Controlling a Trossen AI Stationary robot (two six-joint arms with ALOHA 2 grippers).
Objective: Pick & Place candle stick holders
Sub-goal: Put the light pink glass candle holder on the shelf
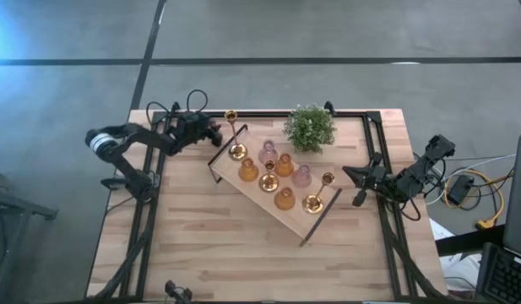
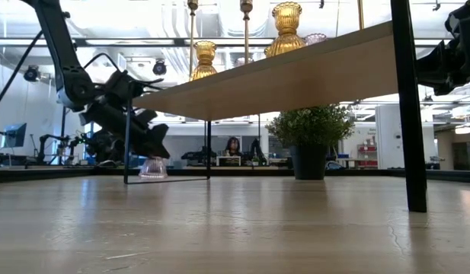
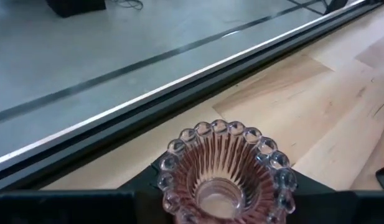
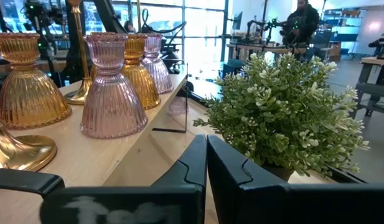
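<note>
Left gripper (image 1: 211,131) clamps a pink glass holder (image 3: 226,173) near the table edge (image 3: 179,102); slippage risks breakage. Right gripper (image 4: 206,163) clenched, idle

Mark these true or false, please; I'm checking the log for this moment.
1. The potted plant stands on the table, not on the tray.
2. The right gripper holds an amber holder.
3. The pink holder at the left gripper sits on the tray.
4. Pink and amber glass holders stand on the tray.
1. True: the potted plant stands on the table beside the tray.
2. False: the right gripper is shut on nothing, near the table's right edge.
3. False: the pink holder at the left gripper stands on the table top, off the tray's end.
4. True: a pink glass holder and an amber glass holder stand there among others.
</note>
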